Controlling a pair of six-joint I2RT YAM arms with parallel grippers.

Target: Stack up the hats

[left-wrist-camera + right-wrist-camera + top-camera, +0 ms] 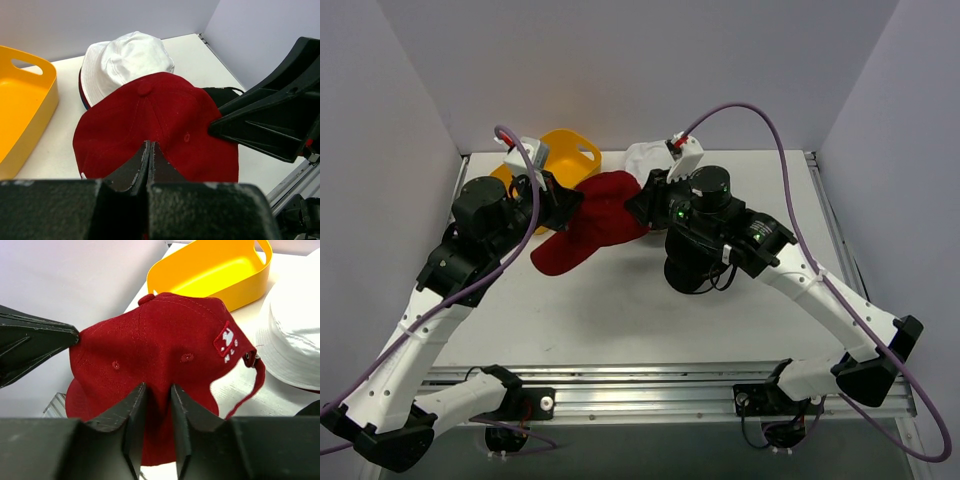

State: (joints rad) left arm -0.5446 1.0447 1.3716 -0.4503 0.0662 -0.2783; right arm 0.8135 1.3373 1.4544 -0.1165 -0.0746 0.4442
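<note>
Clamping red cap [595, 225]: L-grip [150, 149]; R-grip [159, 390] closing on it

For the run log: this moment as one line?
left tool: shut on red cap | right tool: closing on red cap | white bucket hat: beside cap

Bare table [620, 320] in front of the red cap [592, 228]; yellow basket [570, 152] and white hat [642, 157] close behind it.

In the top view the logo cap [595, 225] is in the middle of the frame, between the left gripper [150, 150] and the right gripper [157, 390], the left pinching one edge, the right closing on the other. The bucket hat [645, 155] lies behind it at upper centre. The basket [570, 150] stands left of that hat. In the left wrist view a second cap [224, 94] shows at the logo cap's right.
</note>
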